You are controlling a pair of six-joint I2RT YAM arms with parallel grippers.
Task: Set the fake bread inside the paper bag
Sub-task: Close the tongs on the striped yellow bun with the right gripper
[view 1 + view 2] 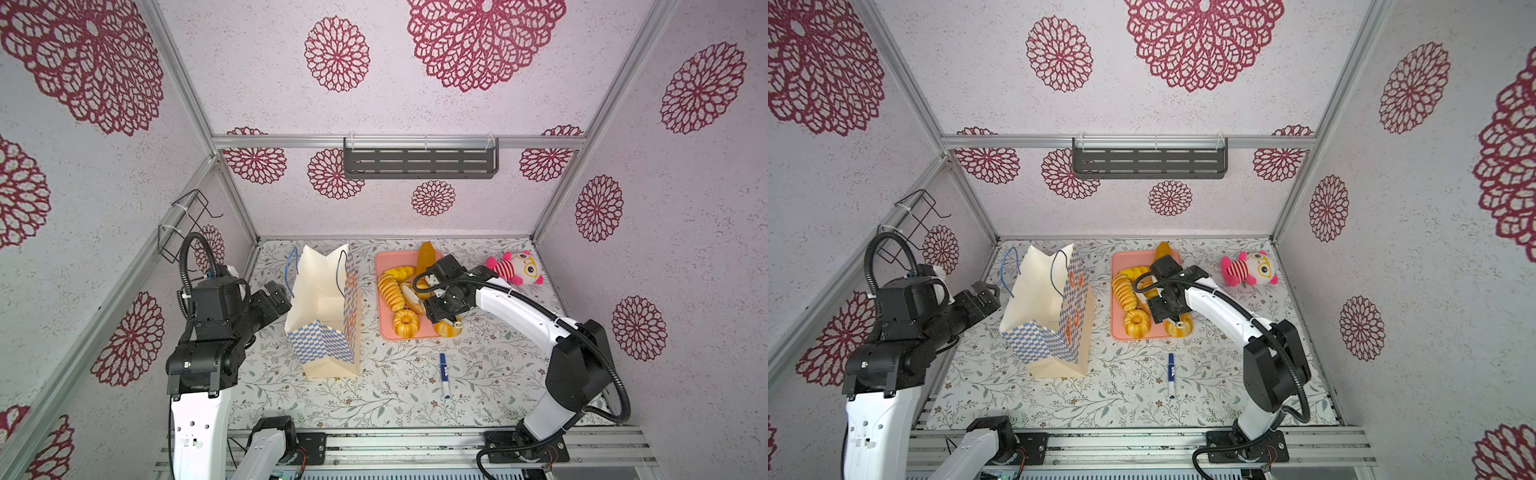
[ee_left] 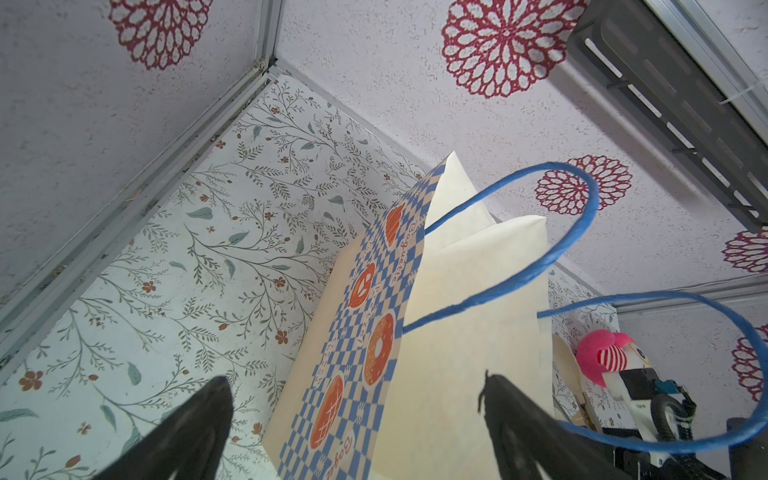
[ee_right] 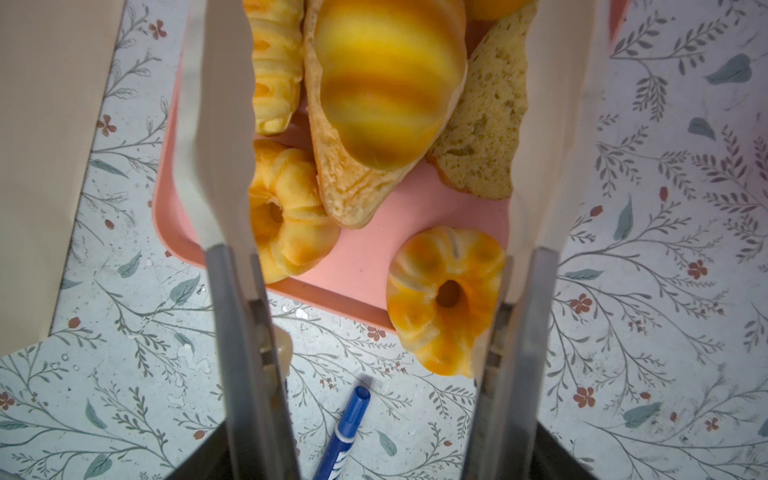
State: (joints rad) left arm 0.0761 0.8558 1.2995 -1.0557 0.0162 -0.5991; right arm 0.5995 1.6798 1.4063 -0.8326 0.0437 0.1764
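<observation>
The right gripper (image 3: 386,41) hangs over the pink tray (image 1: 384,332), jaws parted either side of a croissant (image 3: 386,83) without pinching it; the fake bread (image 1: 390,291) all lies on that tray. The paper bag (image 1: 322,307) stands upright left of the tray; the left gripper (image 1: 277,293) gapes wide beside it, holding nothing.

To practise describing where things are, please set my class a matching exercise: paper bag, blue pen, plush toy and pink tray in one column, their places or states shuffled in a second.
1. paper bag
2. blue pen
3. plush toy
4. pink tray

A. lies on the table, on the tray's near side
B. carries fake bread
C. stands upright, mouth open
D. lies by the far right corner

Pairs: 1-C, 2-A, 3-D, 4-B.
</observation>
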